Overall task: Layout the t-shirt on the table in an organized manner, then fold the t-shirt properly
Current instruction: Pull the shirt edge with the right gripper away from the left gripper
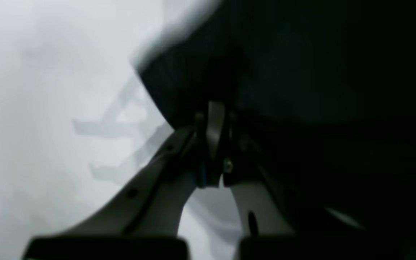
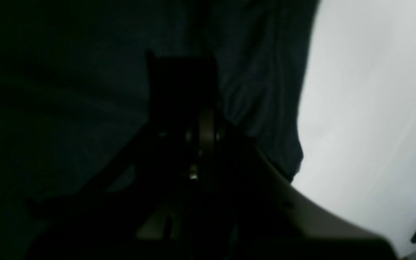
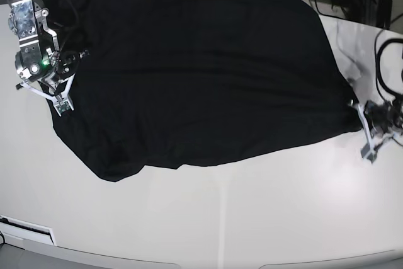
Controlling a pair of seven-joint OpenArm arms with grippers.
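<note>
Two arms work over one large glossy white bench with rounded edges [image 3: 208, 218], which fills the base view; its near half toward six o'clock is bare. Next in size is the plain black soft fabric t-shirt [image 3: 201, 74], spread across the far half from about nine o'clock round to three o'clock, its far edge reaching the bench's back rim at twelve o'clock. It lies mostly flat, but the near hem runs unevenly, sagging lower toward seven o'clock, and creases pull toward the three o'clock corner.

Smaller again are the arms. The right pincer [image 3: 63, 104], at nine o'clock in the base view, is clamped on the shirt's edge there; its own camera is very dark, so exactly which layers it pinches is hard to say. The left pincer [image 3: 360, 113], at three o'clock, is closed on the opposite corner of the cloth, with fabric bunched between the narrow jaws in its wrist view.

By my reading, the layout step is in hand: the garment is being stretched sideways between two grips, and folding has not begun. The next move probably calls for even tension outward, then lowering both corners so the hem lies straight before release.
</note>
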